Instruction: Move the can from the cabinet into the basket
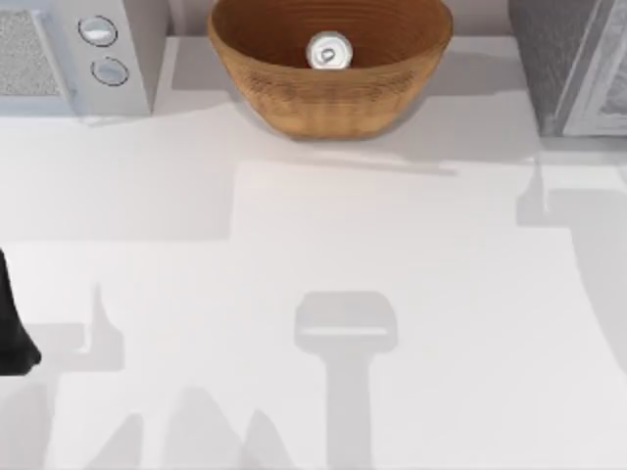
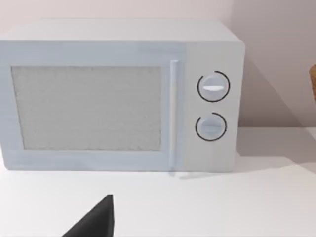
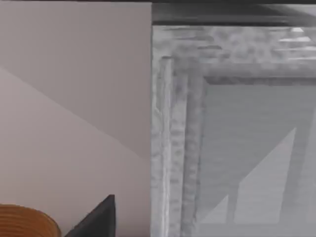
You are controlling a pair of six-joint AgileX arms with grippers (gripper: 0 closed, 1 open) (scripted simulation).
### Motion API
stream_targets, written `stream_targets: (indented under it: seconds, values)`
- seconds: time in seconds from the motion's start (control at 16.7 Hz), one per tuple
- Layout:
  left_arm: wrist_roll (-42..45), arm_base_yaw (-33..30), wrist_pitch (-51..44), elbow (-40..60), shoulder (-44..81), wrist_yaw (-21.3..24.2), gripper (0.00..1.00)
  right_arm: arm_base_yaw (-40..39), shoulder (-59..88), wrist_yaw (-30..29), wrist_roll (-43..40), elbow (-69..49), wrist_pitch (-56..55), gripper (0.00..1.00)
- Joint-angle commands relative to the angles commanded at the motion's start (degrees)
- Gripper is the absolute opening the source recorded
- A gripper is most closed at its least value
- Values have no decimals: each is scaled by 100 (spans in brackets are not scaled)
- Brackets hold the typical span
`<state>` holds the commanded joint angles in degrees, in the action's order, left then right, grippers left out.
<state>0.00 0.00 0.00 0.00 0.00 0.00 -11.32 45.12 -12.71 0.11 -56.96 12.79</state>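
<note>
Left arm (image 1: 14, 333) parked at table's (image 1: 313, 294) left edge, dark bit visible; can't tell finger state. Right gripper's state also can't tell; its wrist camera faces the cabinet (image 3: 232, 133). Far side: can (image 1: 328, 52) upright inside basket (image 1: 330, 98), silver top with pull tab up. Microwave (image 1: 69, 54) far left, grey speckled cabinet far right.

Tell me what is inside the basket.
The can stands upright inside the basket, its silver top and pull tab facing up. The can's sides and the basket floor beneath it are hidden.
</note>
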Motion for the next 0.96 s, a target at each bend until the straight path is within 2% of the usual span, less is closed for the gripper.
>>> stream_targets:
  seconds: [0.54,0.72,0.96]
  values:
    - [0,0,0,0,0,0,100,902,-3552,983,-9,4574,-989,100]
    - [0,0,0,0,0,0,100,1071,-4259,1191,-10,5410,-1198,100]
    - [0,0,0,0,0,0,100,1132,-4512,1271,-10,5697,-1279,100]
